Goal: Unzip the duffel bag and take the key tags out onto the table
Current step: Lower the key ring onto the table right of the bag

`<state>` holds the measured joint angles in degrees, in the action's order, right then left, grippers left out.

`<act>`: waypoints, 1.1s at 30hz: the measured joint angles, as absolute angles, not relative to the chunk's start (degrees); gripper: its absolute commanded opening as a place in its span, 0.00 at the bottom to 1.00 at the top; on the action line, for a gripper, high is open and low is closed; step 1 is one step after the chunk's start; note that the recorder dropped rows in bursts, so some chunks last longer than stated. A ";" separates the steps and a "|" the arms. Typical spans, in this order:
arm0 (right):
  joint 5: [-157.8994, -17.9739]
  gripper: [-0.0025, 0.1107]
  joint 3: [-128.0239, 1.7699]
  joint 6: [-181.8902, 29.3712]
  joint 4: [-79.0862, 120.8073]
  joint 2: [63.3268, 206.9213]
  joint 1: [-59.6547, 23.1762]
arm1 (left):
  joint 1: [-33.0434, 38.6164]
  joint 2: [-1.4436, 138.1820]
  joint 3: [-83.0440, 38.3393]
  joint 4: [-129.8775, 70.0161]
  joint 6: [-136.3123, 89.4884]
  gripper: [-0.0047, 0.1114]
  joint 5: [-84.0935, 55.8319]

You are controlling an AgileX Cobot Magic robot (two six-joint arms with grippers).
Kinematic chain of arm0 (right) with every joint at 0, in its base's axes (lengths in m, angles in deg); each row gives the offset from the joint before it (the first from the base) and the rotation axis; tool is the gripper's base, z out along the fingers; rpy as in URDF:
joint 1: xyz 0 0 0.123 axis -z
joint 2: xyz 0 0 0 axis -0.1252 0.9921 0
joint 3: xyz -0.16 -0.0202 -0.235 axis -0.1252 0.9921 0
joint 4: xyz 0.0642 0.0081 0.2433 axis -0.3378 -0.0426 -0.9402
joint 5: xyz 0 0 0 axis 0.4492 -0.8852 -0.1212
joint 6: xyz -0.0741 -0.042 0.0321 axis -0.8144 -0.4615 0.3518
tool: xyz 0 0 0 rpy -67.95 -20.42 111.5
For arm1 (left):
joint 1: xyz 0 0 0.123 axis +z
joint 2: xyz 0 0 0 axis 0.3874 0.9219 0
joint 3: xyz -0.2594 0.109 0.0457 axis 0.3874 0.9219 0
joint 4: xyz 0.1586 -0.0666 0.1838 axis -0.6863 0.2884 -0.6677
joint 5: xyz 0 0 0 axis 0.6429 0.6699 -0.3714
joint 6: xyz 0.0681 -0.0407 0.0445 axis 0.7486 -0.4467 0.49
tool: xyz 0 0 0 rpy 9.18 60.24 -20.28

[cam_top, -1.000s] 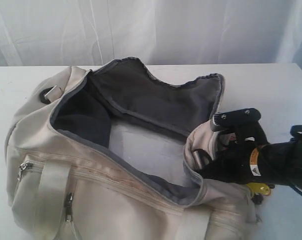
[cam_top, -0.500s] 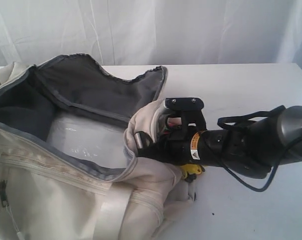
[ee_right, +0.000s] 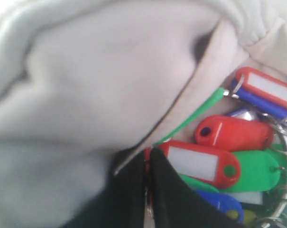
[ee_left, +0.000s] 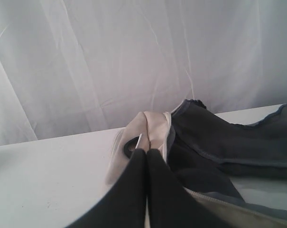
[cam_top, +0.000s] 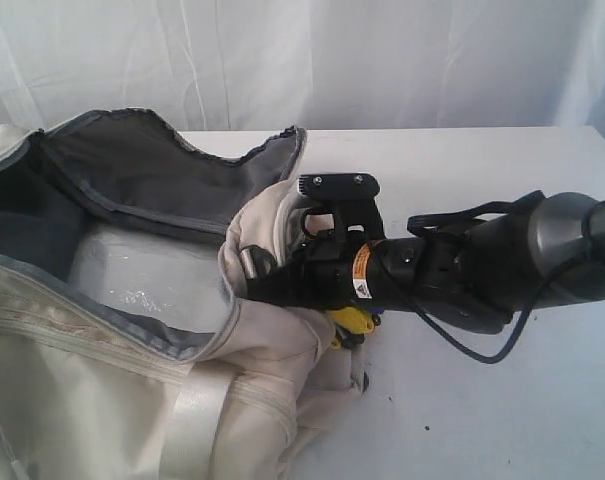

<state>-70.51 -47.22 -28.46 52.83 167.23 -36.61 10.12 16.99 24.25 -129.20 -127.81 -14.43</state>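
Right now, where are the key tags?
The right wrist view shows the key tags at the tips of the right end effector; in the exterior view they're right of centre, against the right end of the duffel bag.

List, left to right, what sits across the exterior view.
duffel bag → key tags → grey joint of the right arm → bare table
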 measured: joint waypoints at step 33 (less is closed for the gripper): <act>-107.47 0.02 -35.10 -26.28 68.31 140.80 -37.24 | 10.12 14.95 24.25 -129.20 -127.81 0.04 -14.13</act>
